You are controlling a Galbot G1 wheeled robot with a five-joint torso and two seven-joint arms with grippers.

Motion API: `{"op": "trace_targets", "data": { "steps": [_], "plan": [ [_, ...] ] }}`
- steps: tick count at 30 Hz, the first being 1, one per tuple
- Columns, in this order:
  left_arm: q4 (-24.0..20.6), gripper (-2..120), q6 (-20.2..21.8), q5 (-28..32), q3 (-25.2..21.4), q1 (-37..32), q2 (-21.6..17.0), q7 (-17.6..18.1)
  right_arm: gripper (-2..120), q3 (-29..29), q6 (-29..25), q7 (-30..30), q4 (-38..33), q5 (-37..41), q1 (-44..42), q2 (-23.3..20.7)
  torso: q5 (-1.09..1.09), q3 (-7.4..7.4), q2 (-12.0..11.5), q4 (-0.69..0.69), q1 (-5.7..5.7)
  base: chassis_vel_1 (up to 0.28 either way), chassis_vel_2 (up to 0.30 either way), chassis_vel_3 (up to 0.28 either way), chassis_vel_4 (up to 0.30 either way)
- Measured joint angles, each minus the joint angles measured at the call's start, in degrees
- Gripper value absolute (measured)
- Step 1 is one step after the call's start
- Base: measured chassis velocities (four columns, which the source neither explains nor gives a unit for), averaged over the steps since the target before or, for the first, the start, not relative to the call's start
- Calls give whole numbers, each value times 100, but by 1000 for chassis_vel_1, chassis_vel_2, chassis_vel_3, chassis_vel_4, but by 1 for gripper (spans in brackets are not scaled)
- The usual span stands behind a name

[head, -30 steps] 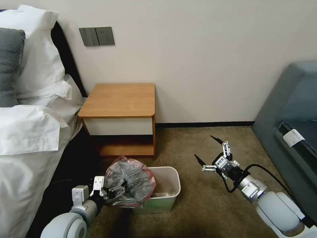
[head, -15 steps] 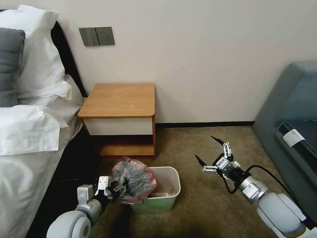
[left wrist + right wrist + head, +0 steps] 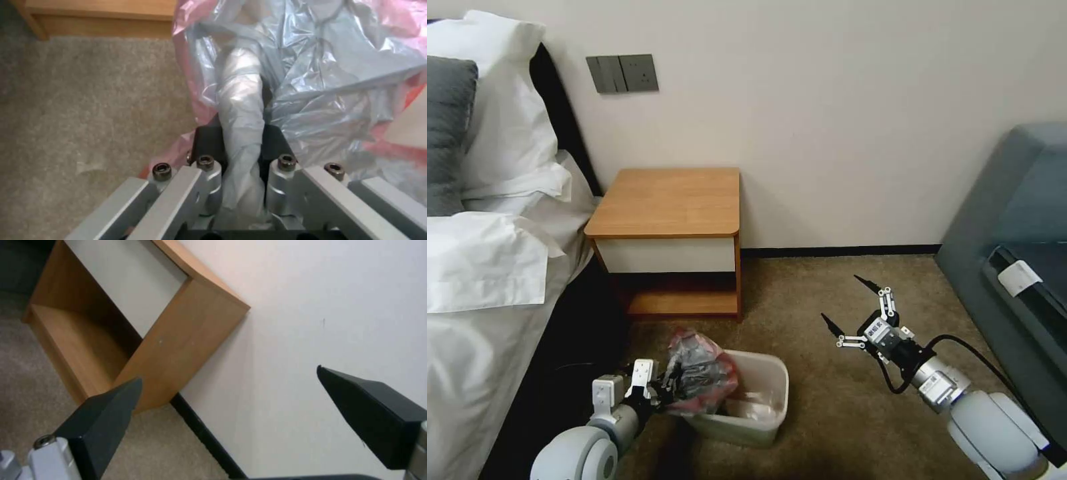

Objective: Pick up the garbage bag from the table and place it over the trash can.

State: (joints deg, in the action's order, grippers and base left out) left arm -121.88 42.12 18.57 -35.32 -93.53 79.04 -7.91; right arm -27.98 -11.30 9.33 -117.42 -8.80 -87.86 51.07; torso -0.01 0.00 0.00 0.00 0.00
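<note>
Grey plastic, the bag point(image 3: 699, 371), is bunched up over the left end of the bin point(image 3: 760, 407) on the carpet, in front of the table point(image 3: 670, 203). Its pink rim shows on top. The left gripper point(image 3: 668, 388) pinches it. The right gripper point(image 3: 848, 305) hangs wide open over the carpet, well apart.

Left wrist view: both fingers point(image 3: 206, 141) squeeze a twisted fold of bag point(image 3: 311, 76).

Right wrist view: two dark fingers point(image 3: 104, 420) spread wide, with the table point(image 3: 186, 336) beyond them.
</note>
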Motion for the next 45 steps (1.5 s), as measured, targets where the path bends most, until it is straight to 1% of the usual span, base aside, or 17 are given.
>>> {"op": "trace_targets", "data": {
  "steps": [4, 8, 11, 12, 14, 15, 17, 19, 21, 22, 24, 25, 27, 28, 30, 37, 45],
  "plan": [
    [-24, 9, 3, -20, 0, -4, 37, 81, 100, 48, 0, -20, 2, 0, 35, 6, 0, 0, 0, 0, 0, 0, 0, 0, 0],
    [-147, 9, -47, -13, 14, -43, 137, 382, 100, 211, 9, -358, -17, 108, 99, 28, 1, 0, 0, 0, 0, 0, 0, 0, 0],
    [-365, 9, -531, -52, 47, -140, 211, 560, 100, 693, 270, -789, -309, 1082, 209, 103, 1, 0, 0, 1, 0, 0, 0, 0, 0],
    [-365, 9, -531, -52, 47, -140, 211, 560, 100, 693, 270, -789, -309, 1082, 209, 103, 1, 0, 0, 1, 0, 0, 0, 0, 0],
    [-387, 9, -1506, -556, 40, -208, 218, 529, 100, 1233, 820, -1210, -762, 2148, 343, 214, 0, 0, 0, 1, 0, 0, 0, 0, 0],
    [-387, 9, -1506, -556, 40, -208, 218, 529, 100, 1233, 820, -1210, -762, 2148, 343, 214, 0, 0, 0, 1, 0, 0, 0, 0, 0],
    [-389, 9, -2189, -828, -9, -247, 210, 497, 100, 1649, 1449, -1444, -1249, 3048, 495, 356, 0, 0, 0, 1, 0, 0, 0, 0, 0],
    [-428, 9, -2332, -822, -7, -277, 207, 504, 100, 1776, 1645, -1480, -1396, 3321, 549, 400, -1, 0, 0, 1, 0, 0, 0, 0, 0],
    [-499, 9, -2702, -829, 4, -341, 214, 511, 100, 2053, 2086, -1646, -1707, 4064, 655, 493, 1, 0, 0, 1, 0, 0, 0, 0, 0],
    [-499, 9, -2702, -829, 4, -341, 214, 511, 100, 2053, 2086, -1646, -1707, 4064, 655, 493, 1, 0, 0, 1, 0, 0, 0, 0, 0],
    [-516, 9, -3153, -977, 65, -385, 270, 504, 100, 2459, 2643, -2079, -2031, 5177, 861, 641, -1, 0, 0, 0, 0, 0, 0, 0, 0],
    [-516, 9, -3153, -977, 65, -385, 270, 504, 100, 2459, 2643, -2079, -2031, 5177, 861, 641, -1, 0, 0, 0, 0, 0, 0, 0, 0],
    [-488, 9, -3453, -1000, 129, -417, 325, 502, 100, 2703, 3068, -2491, -2142, 5861, 1052, 789, 0, 0, 1, 0, 0, 0, 0, 0, 0],
    [-488, 9, -3453, -1000, 129, -417, 325, 502, 100, 2703, 3068, -2491, -2142, 5861, 1052, 789, 0, 0, 1, 0, 0, 0, 0, 0, 0],
    [-408, 9, -3752, -1016, 179, -489, 372, 499, 100, 2986, 3406, -2833, -2095, 6308, 1279, 991, -1, 0, 0, 1, 0, 0, 0, 0, 0],
    [-393, 9, -4150, -1111, 169, -640, 407, 387, 100, 3393, 3810, -3493, -1657, 6584, 1615, 1507, 0, 0, 0, 1, 0, 0, 0, 0, 0],
    [-428, 9, -4418, -1123, 154, -723, 425, 166, 100, 3493, 3939, -3618, -1188, 6460, 1792, 1825, 0, 0, 0, 0, 0, 0, 0, 0, 0]
  ]
}}
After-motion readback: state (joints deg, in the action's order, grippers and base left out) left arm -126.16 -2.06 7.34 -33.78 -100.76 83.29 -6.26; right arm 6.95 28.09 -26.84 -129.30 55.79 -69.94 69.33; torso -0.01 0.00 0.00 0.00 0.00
